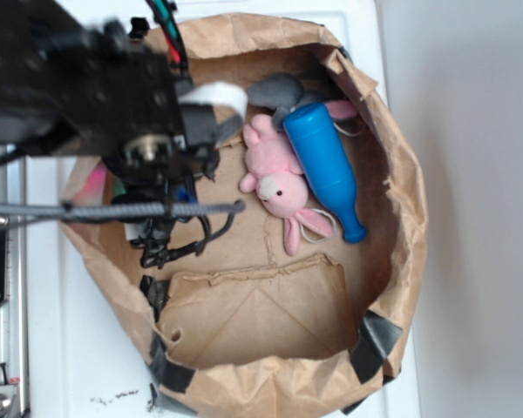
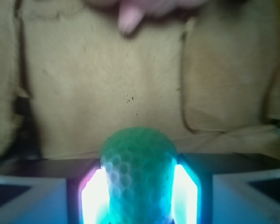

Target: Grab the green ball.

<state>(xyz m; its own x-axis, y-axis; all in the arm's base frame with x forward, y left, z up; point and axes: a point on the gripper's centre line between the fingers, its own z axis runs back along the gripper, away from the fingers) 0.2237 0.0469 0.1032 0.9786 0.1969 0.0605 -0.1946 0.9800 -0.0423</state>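
You see the green ball (image 2: 139,172) in the wrist view wedged between the two lit pads (image 2: 97,196) of the tool (image 2: 139,198), which is clamped on it from both sides, above the brown floor of the paper bag (image 1: 253,322). In the exterior view the ball is hidden under the black arm (image 1: 87,87) at the bag's left side. Right of the arm, inside the bag, lie a pink plush bunny (image 1: 275,178) and, touching it, a blue bottle-shaped toy (image 1: 327,165); the bag sits on a white desk (image 1: 70,357).
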